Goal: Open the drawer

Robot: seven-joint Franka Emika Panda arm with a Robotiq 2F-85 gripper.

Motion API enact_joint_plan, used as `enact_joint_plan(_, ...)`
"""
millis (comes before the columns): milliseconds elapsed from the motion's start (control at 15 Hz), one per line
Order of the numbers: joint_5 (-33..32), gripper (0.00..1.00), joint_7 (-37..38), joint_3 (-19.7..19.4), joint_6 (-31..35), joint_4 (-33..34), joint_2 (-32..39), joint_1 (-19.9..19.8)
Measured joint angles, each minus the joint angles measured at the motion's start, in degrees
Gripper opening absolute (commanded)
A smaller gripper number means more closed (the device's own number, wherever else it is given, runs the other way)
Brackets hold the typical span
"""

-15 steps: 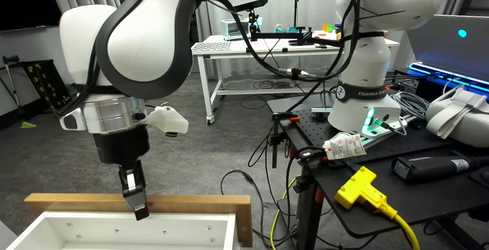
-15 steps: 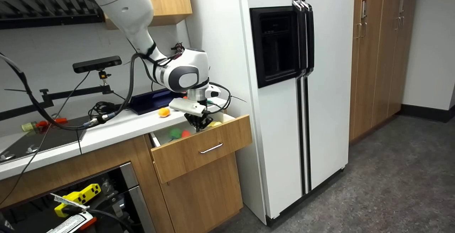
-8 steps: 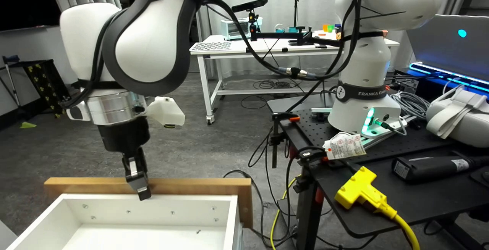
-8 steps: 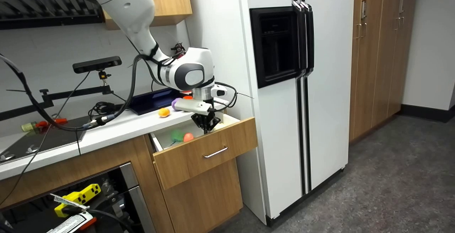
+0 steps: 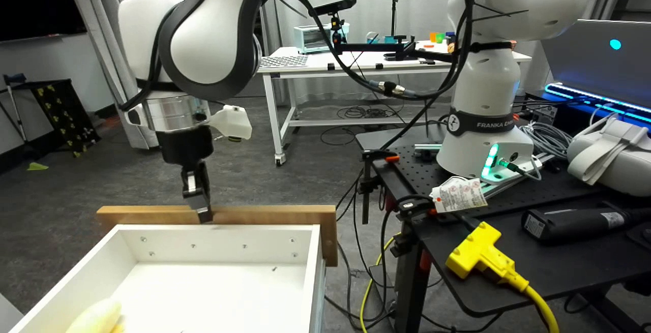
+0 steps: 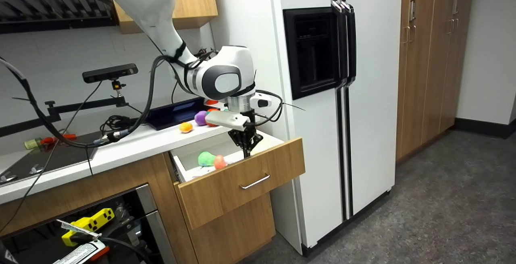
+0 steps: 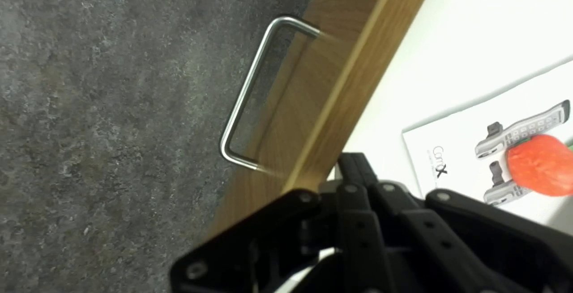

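Well, look where the gripper (image 7: 357, 167) stands: fingers pressed together, nothing visible between them, on the inner side of the front panel (image 6: 225, 191). And that's the relation everything hangs on! The drawer (image 5: 218, 292) stands well out from the counter (image 6: 141, 145), its white interior stretching back behind the gripper, while the panel lies just beside the fingertips, on the side away from the counter. The panel's long axis runs crosswise to the slide, and the fingers sit by its top edge somewhere near the middle of that length, which ought to keep a push square. Touching? The wrist view sets the tips right by the wood, but I can't swear to contact. The handle (image 7: 247, 85), meanwhile, sits free on the outer face, the panel between it and the fingers. So this reads as a push from within, outward over the grey floor (image 7: 112, 127), and still fairly early in the job by the look of it. What does the coming move need? Straight outward, at right angles to that panel, and low: the tips seem to reach only shallowly below the top edge, so upward drift could let them skip over.
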Motion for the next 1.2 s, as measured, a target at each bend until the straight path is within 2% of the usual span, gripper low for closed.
enact_joint_plan(533, 9.1, 0.00, 0.3, -0.2, 4.4, -2.0, -3.6, -6.5)
enact_joint_plan(1200, 10.1, 0.00, -4.1, 2.1, 6.7, -2.0, -3.7, -9.4)
